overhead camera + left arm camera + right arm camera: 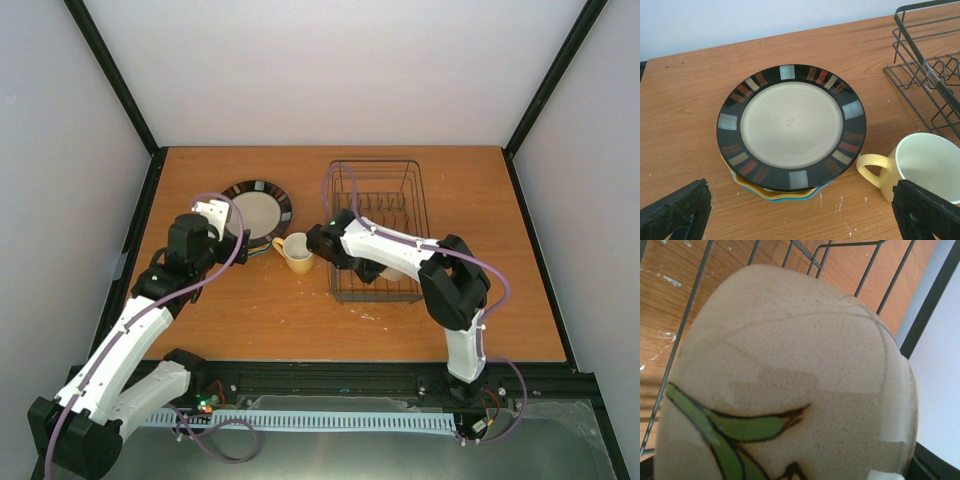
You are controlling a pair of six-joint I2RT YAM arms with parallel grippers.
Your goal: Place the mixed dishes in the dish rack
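A stack of plates sits at the back left, topped by the dark-rimmed cream plate (258,207) (790,125). A yellow plate edge (771,193) and a blue one (799,198) show beneath it. The yellow mug (297,252) (927,165) stands upright right of the stack, handle toward it. My left gripper (240,243) (800,220) is open and empty, just short of the stack's near edge. My right gripper (372,270) is inside the dish rack (380,175) at its near end, shut on the small cream mug (393,272) (790,365), which is tilted and hides the fingers.
The rack's near-left corner (925,65) stands close right of the mug. My right arm's elbow (455,275) lies over the rack's near right corner. Black frame posts and white walls enclose the wooden table (300,320).
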